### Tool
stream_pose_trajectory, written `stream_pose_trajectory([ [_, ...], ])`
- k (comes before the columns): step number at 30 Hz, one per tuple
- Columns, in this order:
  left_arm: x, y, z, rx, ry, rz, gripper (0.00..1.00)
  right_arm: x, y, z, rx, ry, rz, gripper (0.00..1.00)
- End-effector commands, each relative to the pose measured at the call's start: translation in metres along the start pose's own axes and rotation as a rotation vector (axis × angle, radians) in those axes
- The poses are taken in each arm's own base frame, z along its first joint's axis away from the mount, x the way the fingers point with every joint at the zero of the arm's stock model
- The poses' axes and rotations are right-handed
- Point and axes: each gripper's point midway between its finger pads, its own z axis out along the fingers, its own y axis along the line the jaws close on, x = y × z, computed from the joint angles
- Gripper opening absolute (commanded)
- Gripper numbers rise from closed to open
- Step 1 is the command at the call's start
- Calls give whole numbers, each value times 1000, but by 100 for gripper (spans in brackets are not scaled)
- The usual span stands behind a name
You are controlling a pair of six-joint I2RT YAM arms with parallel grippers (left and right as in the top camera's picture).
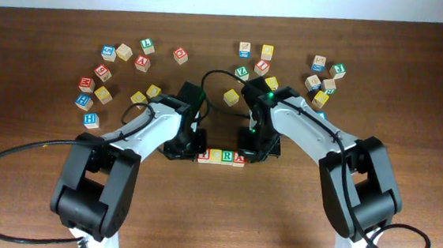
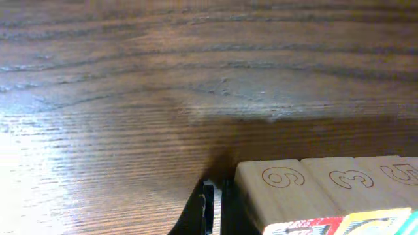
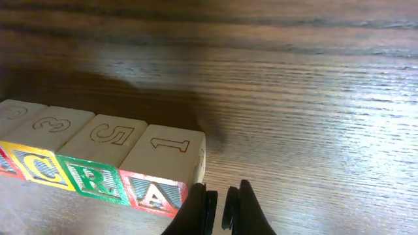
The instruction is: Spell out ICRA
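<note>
Four cubes stand in a touching row at the table's middle: red I (image 1: 204, 155), yellow C (image 1: 215, 155), green R (image 1: 227, 156), red A (image 1: 239, 158). The right wrist view shows C (image 3: 40, 168), R (image 3: 93, 181) and A (image 3: 153, 194), with a sliver of I (image 3: 5, 163) at the frame's edge. My right gripper (image 3: 219, 202) is shut and empty, just right of the A cube. Beside the row's other end, my left gripper (image 2: 214, 205) is shut and empty against the end cube (image 2: 281, 189), whose back shows a 6. From overhead, the left gripper (image 1: 193, 152) and right gripper (image 1: 249, 154) flank the row.
Loose alphabet cubes lie scattered across the back: a cluster at the left (image 1: 102, 75), another at the right (image 1: 320, 76), and a yellow cube (image 1: 231, 98) behind the row. A black cable (image 1: 12, 163) loops across the near left of the table.
</note>
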Motion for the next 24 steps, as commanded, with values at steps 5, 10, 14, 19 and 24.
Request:
stream_pose_trajectory([
  [5,11,-9,11,6,41,42,0,-5,3,-4,-24,-30,2,4],
  [10,17,-6,11,-17,60,44,0,-7,7,-4,-42,-38,-4,4],
  [14,14,1,10,-44,47,36,0,-4,11,-4,-61,-21,-5,4],
  [19,10,6,9,-43,42,19,0,2,11,-3,-50,-1,14,4],
  [24,9,6,9,-40,36,20,0,7,17,-1,-42,2,-6,4],
])
